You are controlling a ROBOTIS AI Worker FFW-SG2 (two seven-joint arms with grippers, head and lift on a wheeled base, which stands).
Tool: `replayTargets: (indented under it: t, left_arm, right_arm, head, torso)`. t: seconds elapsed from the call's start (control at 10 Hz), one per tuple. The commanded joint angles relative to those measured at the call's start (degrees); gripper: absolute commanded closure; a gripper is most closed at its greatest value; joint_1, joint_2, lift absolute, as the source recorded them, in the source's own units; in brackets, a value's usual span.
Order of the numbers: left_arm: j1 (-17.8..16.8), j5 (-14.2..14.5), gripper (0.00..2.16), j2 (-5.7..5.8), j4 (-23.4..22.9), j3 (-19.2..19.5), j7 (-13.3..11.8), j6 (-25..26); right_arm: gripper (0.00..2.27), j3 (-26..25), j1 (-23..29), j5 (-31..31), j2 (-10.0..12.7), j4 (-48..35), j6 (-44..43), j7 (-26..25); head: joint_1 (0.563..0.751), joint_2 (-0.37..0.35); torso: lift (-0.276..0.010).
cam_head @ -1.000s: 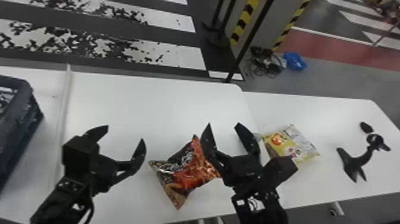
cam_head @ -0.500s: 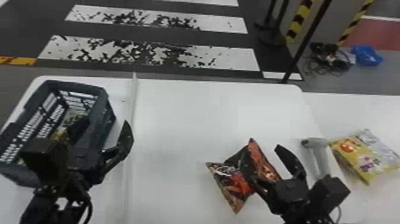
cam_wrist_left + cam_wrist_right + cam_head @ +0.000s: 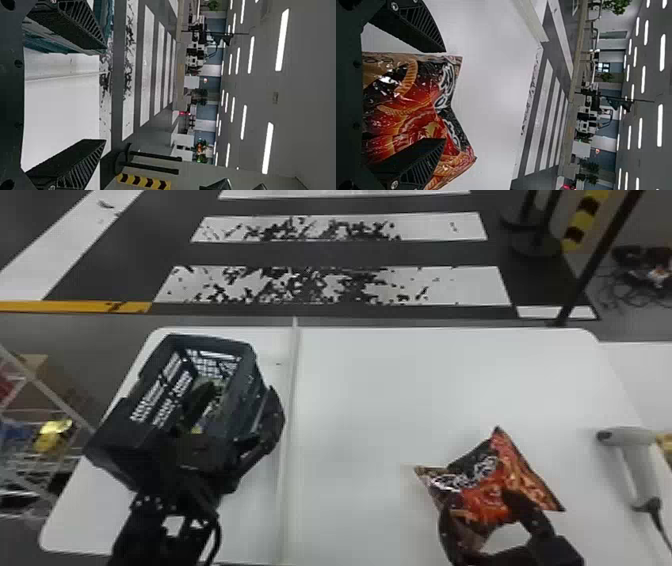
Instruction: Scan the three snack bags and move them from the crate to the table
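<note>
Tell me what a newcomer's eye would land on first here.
Probably the red snack bag on the white table, with the right tool open over its near side. Next, the dark crate at the table's left, then the pale handheld scanner right of the bag.

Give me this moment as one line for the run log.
left tool: open, at crate | right tool: open, at red snack bag | red snack bag: on table | scanner: on table

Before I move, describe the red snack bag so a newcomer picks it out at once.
Find the white table, then its side away from the dark crate. There, at the open right gripper, lies the bag. Its crinkled black and red-orange wrapper sets it apart from the smooth grey scanner farther right.
</note>
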Motion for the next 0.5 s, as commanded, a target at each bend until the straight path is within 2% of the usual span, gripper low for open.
replayTargets:
  t: [0.0,0.4]
  left_arm:
    - [-0.1,0.0,0.03,0.08,0.2,-0.3,-0.1,0.1]
    - [0.0,0.8,0.03,0.34,0.2,-0.4,-1.1,0.1]
  right_arm:
    - [0.09,2.0,0.0,4.1,-0.5,1.7,0.6,-2.3]
    - [0.09,9.2,-2.6,13.7,-2.4,5.1,5.9,-11.8]
  head:
    - [0.695,0.095]
    - [0.695,0.099]
  torso:
    - [-0.062]
    - [-0.062]
